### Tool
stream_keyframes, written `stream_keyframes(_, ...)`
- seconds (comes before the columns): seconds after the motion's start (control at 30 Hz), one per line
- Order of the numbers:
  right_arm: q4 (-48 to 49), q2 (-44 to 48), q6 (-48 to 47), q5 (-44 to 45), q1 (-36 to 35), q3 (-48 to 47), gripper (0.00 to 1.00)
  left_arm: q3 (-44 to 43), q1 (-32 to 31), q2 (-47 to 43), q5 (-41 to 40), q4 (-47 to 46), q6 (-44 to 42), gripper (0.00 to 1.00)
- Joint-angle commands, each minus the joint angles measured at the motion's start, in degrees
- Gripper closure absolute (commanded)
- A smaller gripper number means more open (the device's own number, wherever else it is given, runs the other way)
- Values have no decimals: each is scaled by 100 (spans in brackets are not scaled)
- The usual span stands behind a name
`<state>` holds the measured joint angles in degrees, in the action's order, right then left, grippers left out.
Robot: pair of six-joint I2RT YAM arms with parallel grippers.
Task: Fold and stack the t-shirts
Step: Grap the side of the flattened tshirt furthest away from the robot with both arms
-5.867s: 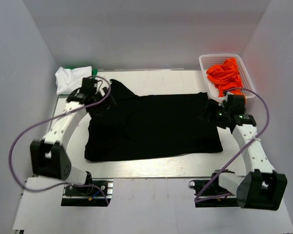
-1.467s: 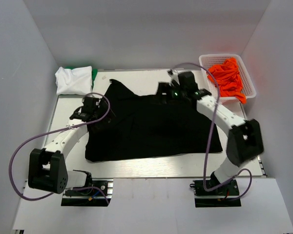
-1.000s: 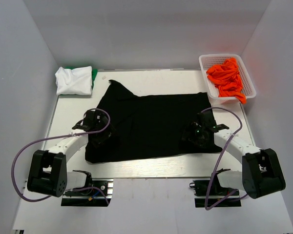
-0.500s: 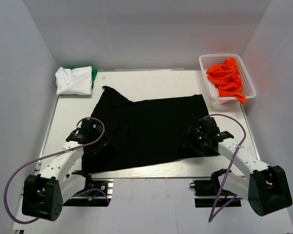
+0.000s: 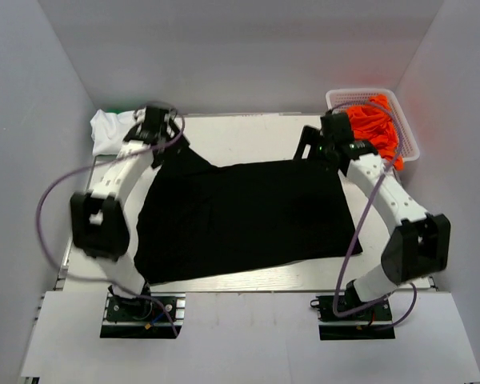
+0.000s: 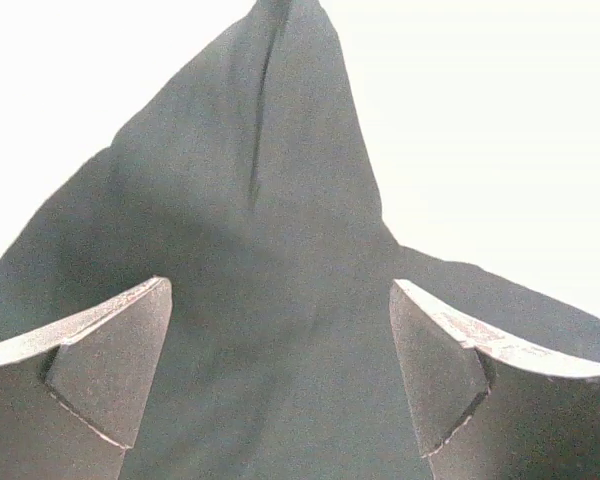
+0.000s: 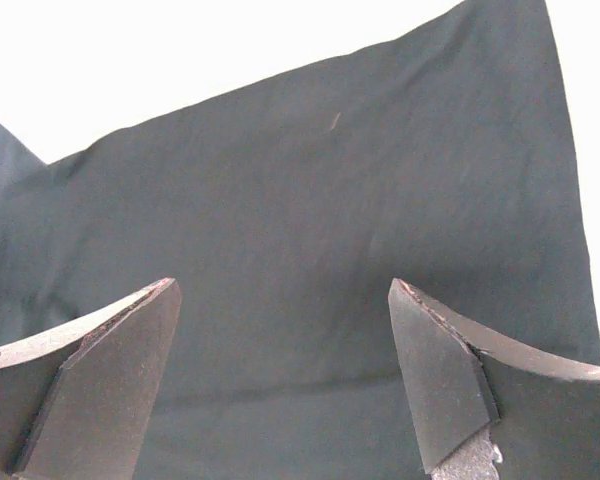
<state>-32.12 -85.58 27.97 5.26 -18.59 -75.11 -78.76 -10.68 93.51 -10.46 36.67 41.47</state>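
Hovering over one black t-shirt [image 5: 240, 212], left gripper [image 6: 280, 295] and right gripper [image 7: 280, 295], both spread; one white t-shirt [image 5: 102, 132] aside.

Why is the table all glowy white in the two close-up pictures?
Left wrist view: bright light washes the table out to blank white, and the black t-shirt looks greyish. Right wrist view: same glare. Top view: evenly lit.

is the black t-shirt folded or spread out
Spread out: the black t-shirt lies flat over most of the table, not in a compact fold; left gripper and right gripper are open above it.
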Motion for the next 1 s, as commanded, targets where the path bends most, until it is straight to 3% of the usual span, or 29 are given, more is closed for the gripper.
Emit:
stream_keyframes(0.0,-242,-476,-116,757,145,-635,10,-1490,48,1496,-676,683,-544,0)
stream_keyframes(0.17,-330,-1713,-458,889,320,-1944,10,-3457,154,3153,-519,877,-886,0)
stream_keyframes(0.27,-576,-2487,-590,1030,426,-2814,10,-4074,154,3768,-519,877,-887,2)
stream_keyframes(0.37,-891,-3130,-669,987,488,-3640,10,-4147,206,3920,-632,685,-887,6)
stream_keyframes(0.57,-840,-3430,-722,591,584,-3634,10,-3989,312,3973,-501,-35,-887,16)
stream_keyframes(0.77,-761,-3378,-749,564,629,-3343,10,-3971,417,4149,-448,-291,-1009,39)
stream_keyframes(0.9,-761,-3430,-696,730,672,-3273,10,-3972,417,4254,-124,-484,-1010,63)
stream_keyframes(0.97,-770,-3465,-670,792,681,-3290,10,-3972,417,4307,-123,-554,-1010,85)
